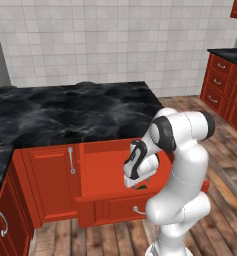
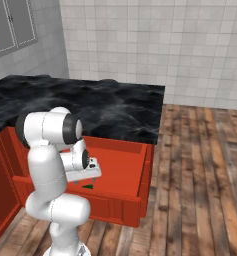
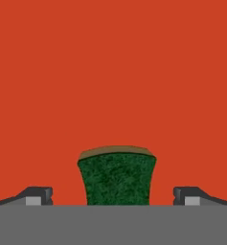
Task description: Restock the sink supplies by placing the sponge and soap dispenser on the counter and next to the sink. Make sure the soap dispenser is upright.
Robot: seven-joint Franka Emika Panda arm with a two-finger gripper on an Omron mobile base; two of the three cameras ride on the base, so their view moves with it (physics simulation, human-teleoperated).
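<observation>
The sponge [image 3: 117, 177] lies green side up on the red floor of an open drawer [image 1: 110, 200], its yellow layer showing as a thin edge at the far side. My gripper [image 3: 113, 196] hangs open straight over it, one fingertip on each side and neither touching. From the base cameras the hand is lowered into the drawer, and a sliver of the green sponge [image 1: 141, 187] [image 2: 88, 186] peeks out just under the gripper [image 1: 137, 182] [image 2: 91, 179]. The soap dispenser and the sink are out of view.
The drawer [image 2: 120, 207] juts out from under the wide black marble island slab [image 1: 65, 110]. Red cabinet doors flank it on the left. A black-topped counter run with red drawers [image 1: 230, 52] stands at the far right, across the wooden floor [image 2: 205, 165].
</observation>
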